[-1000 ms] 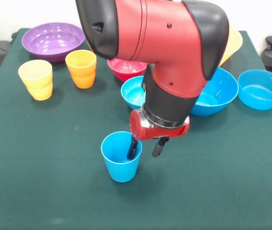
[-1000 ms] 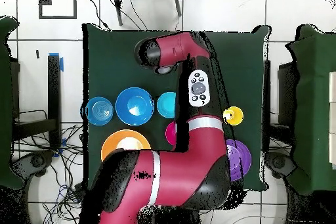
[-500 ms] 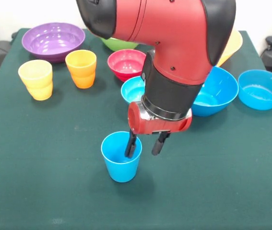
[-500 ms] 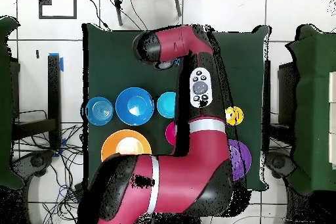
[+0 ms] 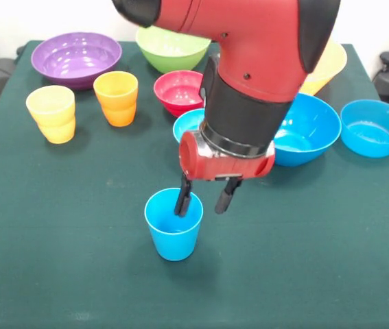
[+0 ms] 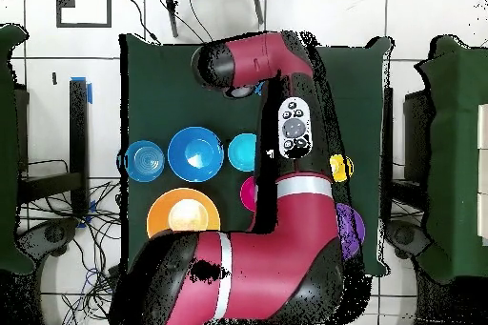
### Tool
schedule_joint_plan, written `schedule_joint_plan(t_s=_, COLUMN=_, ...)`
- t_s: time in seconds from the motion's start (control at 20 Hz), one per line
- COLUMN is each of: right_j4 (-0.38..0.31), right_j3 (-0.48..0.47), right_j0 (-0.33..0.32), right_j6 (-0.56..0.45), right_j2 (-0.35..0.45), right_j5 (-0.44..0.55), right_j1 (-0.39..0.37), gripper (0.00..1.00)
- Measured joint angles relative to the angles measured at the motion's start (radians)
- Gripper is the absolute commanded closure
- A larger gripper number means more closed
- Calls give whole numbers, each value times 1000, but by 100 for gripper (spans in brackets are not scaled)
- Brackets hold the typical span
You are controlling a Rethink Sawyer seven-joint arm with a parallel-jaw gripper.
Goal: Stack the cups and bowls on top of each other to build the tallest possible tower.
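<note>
The blue cup (image 5: pixel 173 226) stands upright on the green table, near the front. My gripper (image 5: pixel 202 203) hangs just above its right rim, open and empty. The left finger (image 5: pixel 182 201) is over the cup's mouth and the right one is outside the rim. The yellow cup (image 5: pixel 51 113) and the orange cup (image 5: pixel 116 98) stand at the back left. Purple (image 5: pixel 76 58), green (image 5: pixel 172 46), red (image 5: pixel 178 90), small blue (image 5: pixel 189 125), large blue (image 5: pixel 311 130) and right blue (image 5: pixel 374 127) bowls sit behind. The yellow-orange bowl (image 5: pixel 331 65) is partly hidden by my arm. No tower stands.
In the overhead view my arm (image 6: pixel 286 140) covers the gripper and the blue cup. There the blue bowls (image 6: pixel 195 153) and the yellow-orange bowl (image 6: pixel 183 213) lie left of the arm. The yellow cup (image 6: pixel 338 167) and purple bowl (image 6: pixel 351 228) peek out on its right.
My gripper has risen a little out of the blue cup, still open. The cup has stayed in place. The arm has lifted and uncovered the green bowl.
</note>
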Motion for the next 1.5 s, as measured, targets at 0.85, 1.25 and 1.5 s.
schedule_joint_plan(t_s=0.85, right_j4=31, right_j3=311, right_j0=-172, right_j6=-6, right_j2=15, right_j5=3, right_j1=-179, gripper=0)
schedule_joint_plan(t_s=1.25, right_j4=32, right_j3=367, right_j0=-302, right_j6=-47, right_j2=80, right_j5=2, right_j1=-150, gripper=0)
schedule_joint_plan(t_s=1.5, right_j4=33, right_j3=387, right_j0=-335, right_j6=-52, right_j2=114, right_j5=2, right_j1=-114, gripper=0)
